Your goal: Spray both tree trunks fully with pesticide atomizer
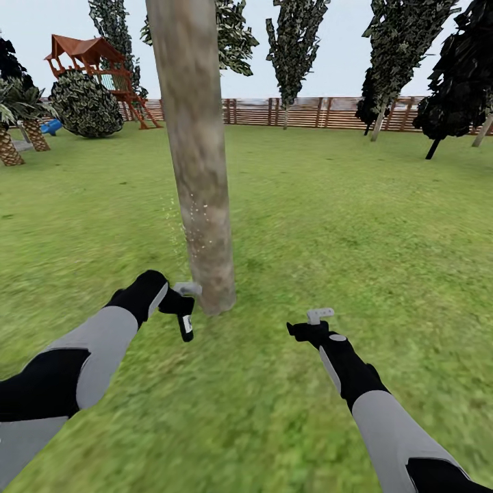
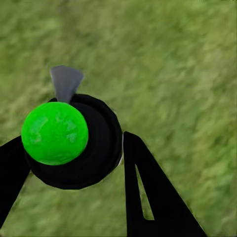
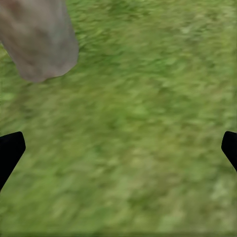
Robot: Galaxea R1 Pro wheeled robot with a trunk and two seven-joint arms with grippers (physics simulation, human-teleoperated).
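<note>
1. Both of my arms reach forward over the lawn (image 1: 356, 219); the left end effector (image 1: 179, 301) is clamped on the pesticide atomizer (image 1: 185, 322), just beside the base of the tree trunk (image 1: 198, 171).
2. From the left wrist, the atomizer's black round body with a green cap (image 2: 55, 132) sits between the fingers (image 2: 148, 192).
3. Pale specks (spray) dot the bark (image 1: 195, 226).
4. On the right, my end effector (image 1: 316, 323) hangs empty, fingers (image 3: 10, 150) spread wide.
</note>
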